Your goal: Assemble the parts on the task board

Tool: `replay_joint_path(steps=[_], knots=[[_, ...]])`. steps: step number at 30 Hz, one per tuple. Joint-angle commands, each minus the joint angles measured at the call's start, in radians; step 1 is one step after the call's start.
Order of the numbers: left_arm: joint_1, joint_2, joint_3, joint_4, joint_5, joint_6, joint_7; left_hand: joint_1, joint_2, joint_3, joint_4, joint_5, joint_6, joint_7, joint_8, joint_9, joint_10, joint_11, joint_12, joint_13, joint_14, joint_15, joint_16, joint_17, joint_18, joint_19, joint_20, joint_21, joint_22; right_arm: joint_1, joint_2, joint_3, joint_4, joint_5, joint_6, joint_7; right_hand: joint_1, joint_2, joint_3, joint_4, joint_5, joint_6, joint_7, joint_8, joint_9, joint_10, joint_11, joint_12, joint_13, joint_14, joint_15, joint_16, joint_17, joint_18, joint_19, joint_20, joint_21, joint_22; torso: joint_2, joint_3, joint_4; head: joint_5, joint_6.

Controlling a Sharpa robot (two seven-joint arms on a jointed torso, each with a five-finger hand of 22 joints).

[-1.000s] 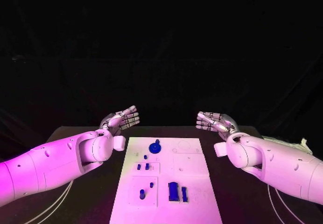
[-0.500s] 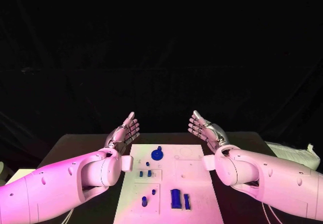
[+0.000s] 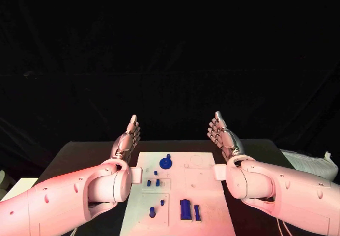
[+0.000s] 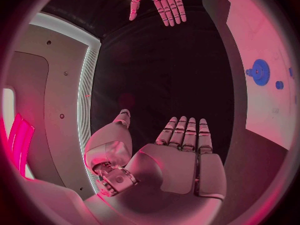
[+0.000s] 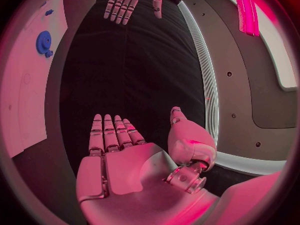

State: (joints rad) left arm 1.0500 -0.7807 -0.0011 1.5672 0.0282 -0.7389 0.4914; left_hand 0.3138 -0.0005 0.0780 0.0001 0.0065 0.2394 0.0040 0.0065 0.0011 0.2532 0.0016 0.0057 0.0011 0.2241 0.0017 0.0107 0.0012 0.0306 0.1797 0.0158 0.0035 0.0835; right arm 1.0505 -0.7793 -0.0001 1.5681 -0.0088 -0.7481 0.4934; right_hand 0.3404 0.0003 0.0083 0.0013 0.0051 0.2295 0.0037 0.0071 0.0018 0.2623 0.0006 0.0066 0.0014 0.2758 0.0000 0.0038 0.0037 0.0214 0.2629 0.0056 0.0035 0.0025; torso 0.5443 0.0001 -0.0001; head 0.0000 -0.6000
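Observation:
The white task board (image 3: 202, 187) lies in the middle of the black table. A blue gear (image 3: 166, 162) stands near its far edge, small blue pegs (image 3: 152, 183) sit mid-board, and two longer blue blocks (image 3: 188, 210) lie near the front. My left hand (image 3: 127, 138) is raised above the board's far left corner, fingers straight, holding nothing. My right hand (image 3: 224, 135) is raised above the far right corner, flat and empty. In the left wrist view my left hand (image 4: 178, 157) is spread and the gear (image 4: 260, 71) shows; in the right wrist view my right hand (image 5: 122, 155) is spread, with the gear (image 5: 44, 42) too.
Black table (image 3: 85, 155) extends on both sides of the board. A white object (image 3: 308, 162) lies at the table's right edge. Both forearms (image 3: 78, 196) flank the board's front half.
Both hands have turned more upright, fingers pointing up and palms facing each other. The right hand moved slightly right. The parts on the board have not moved.

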Motion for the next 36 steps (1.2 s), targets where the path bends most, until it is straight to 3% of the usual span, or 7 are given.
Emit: replay_joint_path(steps=[1, 18, 19, 21, 24, 25, 36], knots=[[0.0, 0.001, 0.001, 0.003, -0.028, -0.031, 0.029, -0.1, 0.001, -0.078, 0.0, -0.006, -0.076, -0.004, -0.007, -0.001, -0.081, -0.002, -0.006, -0.001, -0.071, -0.002, -0.011, -0.001, -0.031, -0.057, -0.016, -0.004, -0.084, 0.0, -0.001, 0.0, 0.002, 0.009, -0.022, 0.027, -0.109, 0.0, -0.008, -0.001, -0.005, -0.073, -0.004, -0.007, -0.002, -0.084, -0.001, -0.007, -0.001, -0.088, 0.0, -0.004, -0.004, -0.021, -0.084, -0.006, -0.004, -0.003, 0.0, -0.0001, 0.0001, 0.0, 0.0], [0.0, 0.001, 0.001, 0.003, -0.028, -0.031, 0.029, -0.207, 0.001, -0.078, 0.0, -0.006, -0.159, -0.004, -0.007, -0.001, -0.168, -0.002, -0.006, -0.001, -0.148, -0.002, -0.011, -0.001, -0.031, -0.18, -0.016, -0.004, -0.084, 0.0, -0.001, 0.0, 0.002, 0.009, -0.022, 0.027, -0.225, 0.0, -0.008, -0.001, -0.005, -0.15, -0.004, -0.007, -0.002, -0.174, -0.001, -0.007, -0.001, -0.183, 0.0, -0.004, -0.004, -0.021, -0.175, -0.006, -0.004, -0.003, 0.0, -0.0001, 0.0001, 0.0, 0.0], [0.0, 0.001, 0.001, 0.003, -0.028, -0.031, 0.029, -0.212, 0.001, -0.078, 0.0, -0.006, -0.16, -0.004, -0.007, -0.001, -0.171, -0.002, -0.006, -0.001, -0.149, -0.002, -0.011, -0.001, -0.031, -0.18, -0.016, -0.004, -0.084, 0.0, -0.001, 0.0, 0.002, 0.009, -0.022, 0.027, -0.247, 0.0, -0.008, -0.001, -0.005, -0.23, -0.004, -0.007, -0.002, -0.191, -0.001, -0.007, -0.001, -0.201, 0.0, -0.004, -0.004, -0.021, -0.191, -0.006, -0.004, -0.003, 0.0, -0.0001, 0.0001, 0.0, 0.0], [0.0, 0.001, 0.001, 0.003, -0.028, -0.031, 0.029, -0.216, 0.001, -0.078, 0.0, -0.006, -0.167, -0.004, -0.007, -0.001, -0.175, -0.002, -0.006, -0.001, -0.224, -0.002, -0.011, -0.001, -0.031, -0.18, -0.016, -0.004, -0.084, 0.0, -0.001, 0.0, 0.002, 0.009, -0.022, 0.027, -0.34, 0.0, -0.008, -0.001, -0.005, -0.23, -0.004, -0.007, -0.002, -0.262, -0.001, -0.007, -0.001, -0.276, 0.0, -0.004, -0.004, -0.021, -0.263, -0.006, -0.004, -0.003, 0.0, -0.0001, 0.0001, 0.0, 0.0], [0.0, 0.001, 0.001, 0.003, -0.028, -0.031, 0.029, -0.227, 0.001, -0.078, 0.0, -0.006, -0.239, -0.004, -0.007, -0.001, -0.182, -0.002, -0.006, -0.001, -0.224, -0.002, -0.011, -0.001, -0.031, -0.18, -0.016, -0.004, -0.084, 0.0, -0.001, 0.0, 0.002, 0.009, -0.022, 0.027, -0.34, 0.0, -0.008, -0.001, -0.005, -0.23, -0.004, -0.007, -0.002, -0.262, -0.001, -0.007, -0.001, -0.276, 0.0, -0.004, -0.004, -0.021, -0.263, -0.006, -0.004, -0.003, 0.0, -0.0001, 0.0001, 0.0, 0.0], [0.0, 0.001, 0.001, 0.003, -0.028, -0.031, 0.029, -0.314, 0.001, -0.078, 0.0, -0.006, -0.239, -0.004, -0.007, -0.001, -0.253, -0.002, -0.006, -0.001, -0.224, -0.002, -0.011, -0.001, -0.031, -0.18, -0.016, -0.004, -0.084, 0.0, -0.001, 0.0, 0.002, 0.009, -0.022, 0.027, -0.34, 0.0, -0.008, -0.001, -0.005, -0.23, -0.004, -0.007, -0.002, -0.262, -0.001, -0.007, -0.001, -0.276, 0.0, -0.004, -0.004, -0.021, -0.263, -0.006, -0.004, -0.003, 0.0, -0.0001, 0.0001, 0.0, 0.0], [0.0, 0.001, 0.001, 0.003, -0.028, -0.031, 0.029, -0.314, 0.001, -0.078, 0.0, -0.006, -0.239, -0.004, -0.007, -0.001, -0.253, -0.002, -0.006, -0.001, -0.224, -0.002, -0.011, -0.001, -0.031, -0.18, -0.016, -0.004, -0.084, 0.0, -0.001, 0.0, 0.002, 0.009, -0.022, 0.027, -0.34, 0.0, -0.008, -0.001, -0.005, -0.23, -0.004, -0.007, -0.002, -0.262, -0.001, -0.007, -0.001, -0.276, 0.0, -0.004, -0.004, -0.021, -0.263, -0.006, -0.004, -0.003, 0.0, -0.0001, 0.0001, 0.0, 0.0]])
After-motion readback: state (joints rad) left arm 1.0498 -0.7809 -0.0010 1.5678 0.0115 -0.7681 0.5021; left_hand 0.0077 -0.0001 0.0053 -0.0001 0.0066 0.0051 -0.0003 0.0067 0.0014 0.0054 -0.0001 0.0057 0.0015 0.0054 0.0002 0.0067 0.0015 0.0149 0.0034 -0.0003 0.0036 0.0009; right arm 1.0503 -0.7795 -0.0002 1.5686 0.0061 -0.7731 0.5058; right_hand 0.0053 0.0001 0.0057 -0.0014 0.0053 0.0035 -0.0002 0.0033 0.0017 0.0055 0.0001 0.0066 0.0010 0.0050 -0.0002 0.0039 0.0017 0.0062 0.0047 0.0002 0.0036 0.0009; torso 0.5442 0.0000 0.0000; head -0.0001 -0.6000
